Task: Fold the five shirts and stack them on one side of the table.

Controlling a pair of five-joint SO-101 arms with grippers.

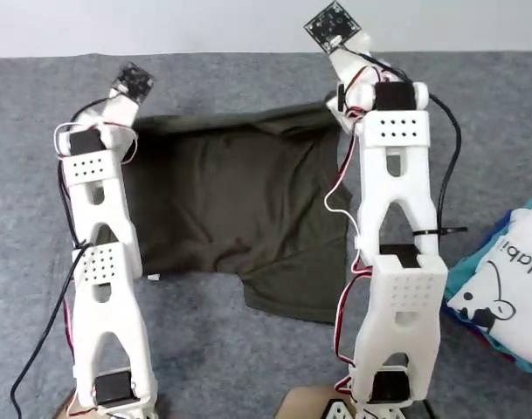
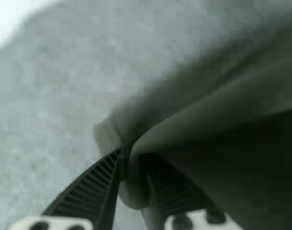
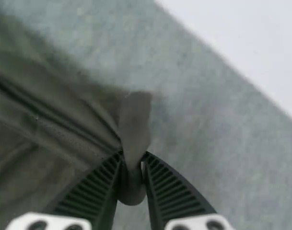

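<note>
A dark olive shirt (image 1: 235,214) lies partly folded on the grey table cover, between the two arms. My left gripper (image 2: 131,165) is shut on a pinch of the olive shirt (image 2: 222,120) at its far left corner (image 1: 136,129). At the far right corner (image 1: 335,109), my right gripper (image 3: 132,165) is shut on the shirt's edge (image 3: 134,124), a tab of cloth sticking up between its fingers (image 3: 105,184). Both held corners sit near the far edge of the table.
A pile of other shirts (image 1: 506,292), white with print over teal and blue, lies at the right edge. Grey felt cover (image 1: 248,367) spans the table, bare in front of the olive shirt. White wall (image 1: 204,26) runs behind the table.
</note>
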